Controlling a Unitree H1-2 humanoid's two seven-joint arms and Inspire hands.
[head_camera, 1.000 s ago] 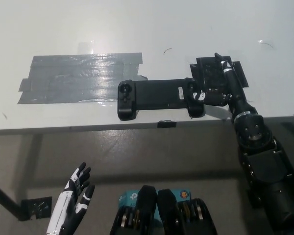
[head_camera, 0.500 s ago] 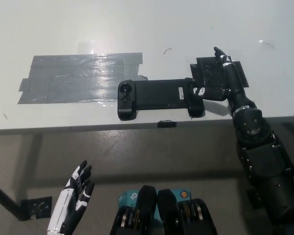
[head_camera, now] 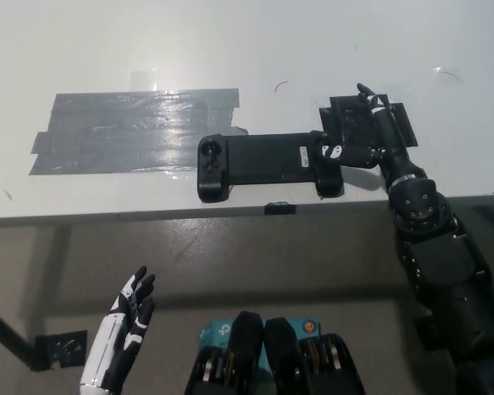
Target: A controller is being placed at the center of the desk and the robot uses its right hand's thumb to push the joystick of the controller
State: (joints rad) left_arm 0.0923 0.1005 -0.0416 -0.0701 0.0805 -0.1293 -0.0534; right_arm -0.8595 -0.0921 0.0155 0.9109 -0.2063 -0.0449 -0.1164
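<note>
A long black controller (head_camera: 267, 163) lies flat near the desk's front edge, a grip at each end. My black right hand (head_camera: 364, 138) rests over its right grip, thumb tip against the top of that grip near a white marking (head_camera: 332, 151). The other fingers stretch away upward and slightly left, apart. Whether the thumb sits exactly on the joystick is hidden. My white left hand (head_camera: 123, 333) hangs below the desk edge at the lower left, fingers spread, holding nothing.
A wide patch of grey tape (head_camera: 128, 130) covers the white desk (head_camera: 247, 49) left of the controller. A black taped patch (head_camera: 395, 122) lies under my right hand. The desk's front edge (head_camera: 189, 214) runs just below the controller.
My right hand has slid slightly up and left along the controller's right grip. The left hand has shifted a little higher. The controller has stayed in place.
</note>
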